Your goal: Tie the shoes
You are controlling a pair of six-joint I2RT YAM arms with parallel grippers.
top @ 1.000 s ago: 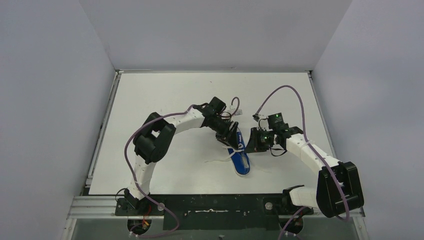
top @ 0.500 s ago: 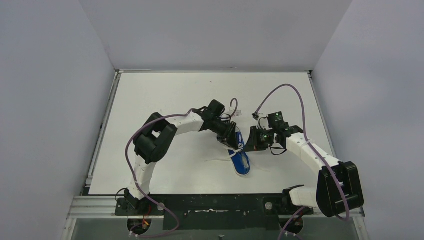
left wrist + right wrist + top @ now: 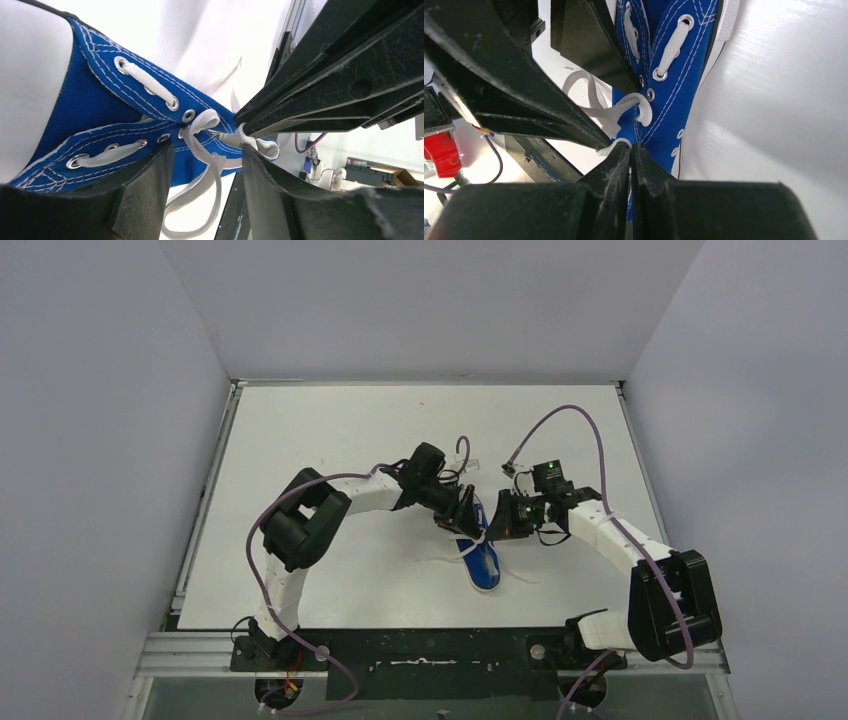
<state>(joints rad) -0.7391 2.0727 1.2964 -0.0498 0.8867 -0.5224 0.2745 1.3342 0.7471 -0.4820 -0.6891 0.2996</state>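
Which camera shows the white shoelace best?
Left wrist: the shoelace is big and clear, threaded through eyelets of the shoe. Right wrist shows less, pinched in the right end effector. From the top it's only a thin white thread.

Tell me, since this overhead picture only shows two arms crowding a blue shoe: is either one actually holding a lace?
Observer: Yes. The right wrist camera shows the right jaws shut on a white lace beside the shoe.
Operator: And the left arm?
Observer: Its wrist camera shows the left jaws open, one on each side of the loose laces, gripping nothing.
Operator: Is there a bow yet?
Observer: No bow shows. Up close, the laces leave the top eyelets and trail loose.
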